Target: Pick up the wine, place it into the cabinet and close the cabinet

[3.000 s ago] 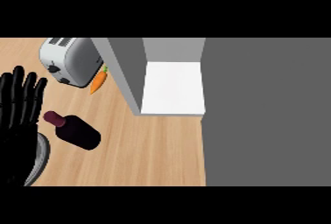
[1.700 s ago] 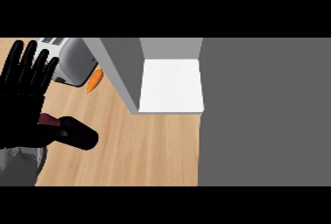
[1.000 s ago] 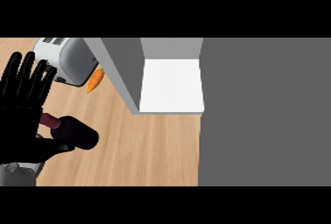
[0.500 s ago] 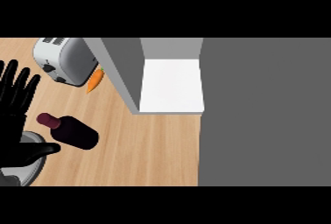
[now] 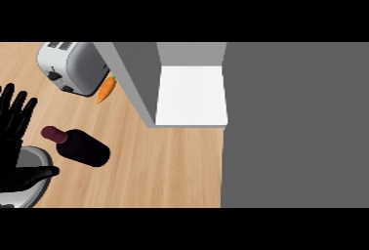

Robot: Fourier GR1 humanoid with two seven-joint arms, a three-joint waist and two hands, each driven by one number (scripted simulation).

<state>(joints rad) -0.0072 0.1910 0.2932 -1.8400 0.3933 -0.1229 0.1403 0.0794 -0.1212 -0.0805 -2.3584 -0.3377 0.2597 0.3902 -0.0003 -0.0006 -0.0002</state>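
Left hand (image 5: 13, 141) at left edge; fingers straight, thumb out.

The dark maroon wine bottle (image 5: 78, 146) stands upright at the frame's left, neck pointing upper left. The cabinet (image 5: 189, 95), upper centre, stands open, its interior white.

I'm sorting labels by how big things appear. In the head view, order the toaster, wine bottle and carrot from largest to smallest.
1. Toaster, largest, though its left part is cut by the view's edge.
2. Wine bottle, a bit smaller.
3. Carrot, clearly smallest; part may hide behind the cabinet wall.
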